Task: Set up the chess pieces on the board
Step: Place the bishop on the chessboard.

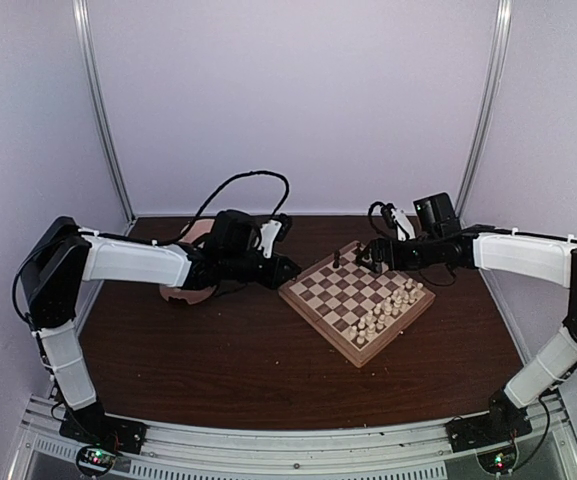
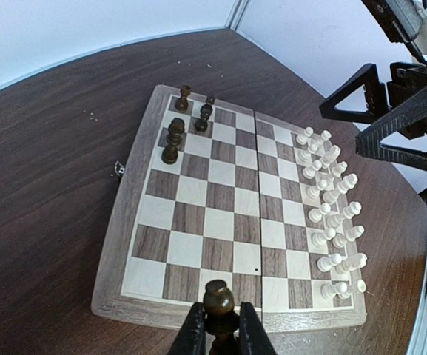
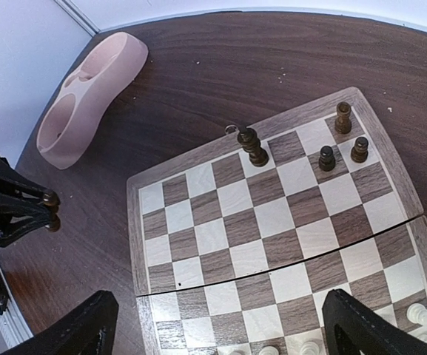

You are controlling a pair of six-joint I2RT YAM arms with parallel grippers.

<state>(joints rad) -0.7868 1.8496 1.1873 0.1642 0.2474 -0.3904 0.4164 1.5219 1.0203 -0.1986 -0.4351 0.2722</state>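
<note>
The board (image 1: pixel 308 301) lies tilted at mid-table. Several dark chess pieces (image 2: pixel 175 134) stand in its far left corner, also visible in the right wrist view (image 3: pixel 326 157). My left gripper (image 2: pixel 219 316) is shut on one dark chess piece (image 2: pixel 219 296) with a rounded head. It holds the piece in the air beside the board's left corner. In the top view the left gripper (image 1: pixel 286 268) is at the board's left corner. My right gripper (image 1: pixel 370 256) hangs open above the board (image 3: pixel 134 222), its jaws wide apart and holding nothing (image 3: pixel 217 318).
Cream chessmen (image 2: pixel 331 207) crowd the board's right side (image 1: pixel 388 305). A pink double bowl (image 3: pixel 87 96) lies on the table left of the board, mostly hidden behind my left arm in the top view (image 1: pixel 190 293). Walls enclose the back and sides.
</note>
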